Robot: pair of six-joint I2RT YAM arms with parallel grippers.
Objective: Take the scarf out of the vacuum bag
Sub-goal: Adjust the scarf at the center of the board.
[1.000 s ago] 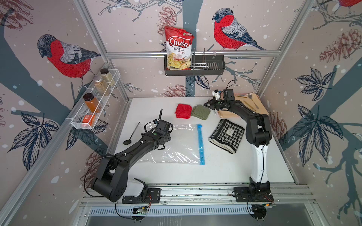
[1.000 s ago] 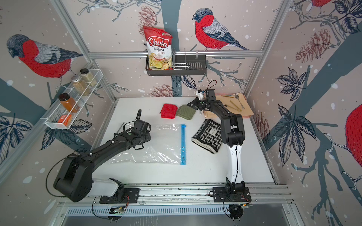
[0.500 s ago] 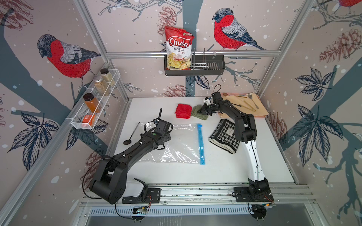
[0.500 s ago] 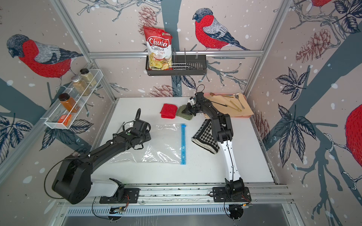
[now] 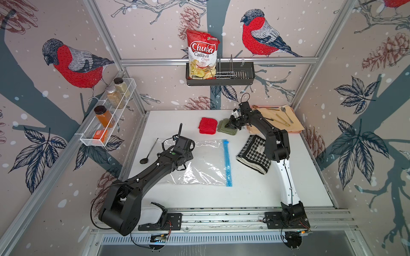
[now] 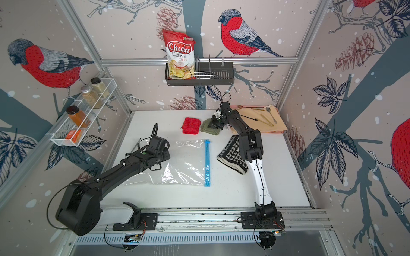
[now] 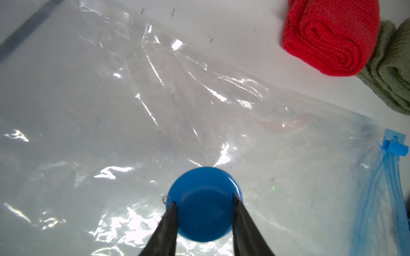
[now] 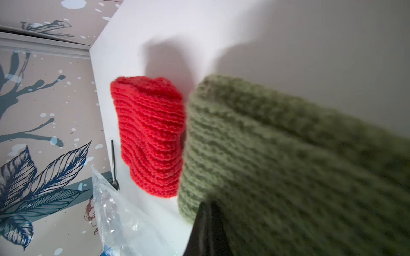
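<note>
The black-and-white houndstooth scarf (image 5: 253,155) (image 6: 230,156) lies on the table outside the vacuum bag, right of its light-blue zip strip (image 5: 226,164), and my right arm crosses over part of it. The clear vacuum bag (image 5: 204,166) (image 7: 155,99) lies flat and looks empty. My left gripper (image 7: 203,202) is shut on the bag's round blue valve cap (image 7: 204,212), one finger on each side. My right gripper (image 8: 207,206) (image 5: 229,128) is shut, its tip at the edge of the olive-green knit piece (image 8: 288,166) (image 5: 223,130).
A red knit piece (image 5: 207,125) lies beside the green one. A black spoon (image 5: 148,153) lies left of the bag. A tray (image 5: 295,131) with a tan cloth and utensils sits at the back right. A wire spice rack (image 5: 106,119) and a basket (image 5: 239,76) with chips hang on the walls.
My right arm has come down from just beside the olive-green knit piece to its edge, its gripper still shut. The left arm, bag and scarf have not moved.
</note>
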